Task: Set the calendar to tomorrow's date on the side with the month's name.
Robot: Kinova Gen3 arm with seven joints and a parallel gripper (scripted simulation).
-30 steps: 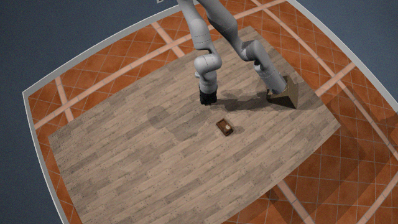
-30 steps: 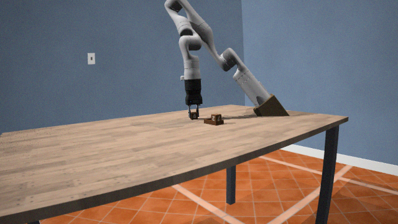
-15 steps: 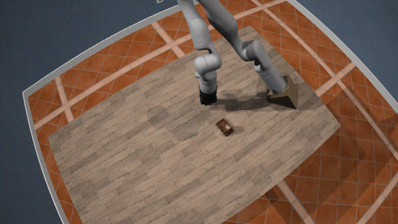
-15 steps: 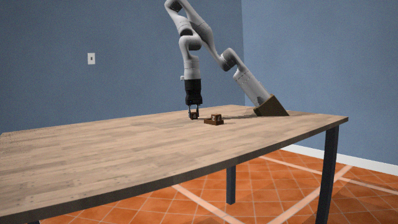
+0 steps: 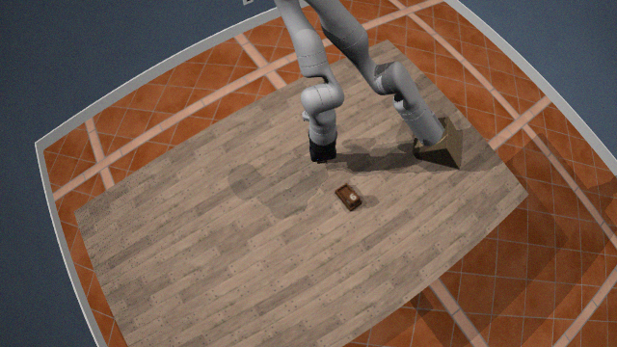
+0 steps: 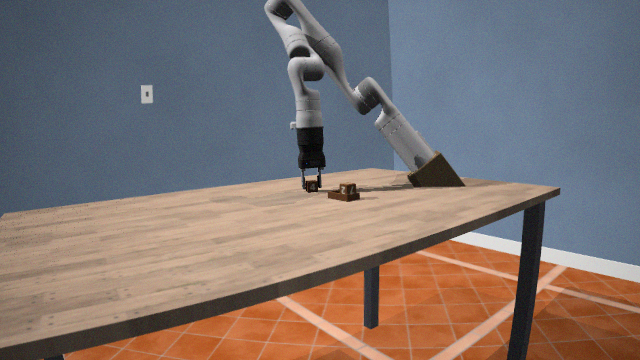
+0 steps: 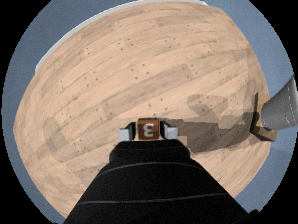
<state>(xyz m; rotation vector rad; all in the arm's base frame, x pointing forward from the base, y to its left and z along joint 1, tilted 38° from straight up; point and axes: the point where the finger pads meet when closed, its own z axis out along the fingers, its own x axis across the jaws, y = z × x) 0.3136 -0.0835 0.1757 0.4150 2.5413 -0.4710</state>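
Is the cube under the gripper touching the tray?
Apart. In the exterior view the cube between the gripper fingers sits on the table, with bare wood showing between it and the tray, which holds the other cube.
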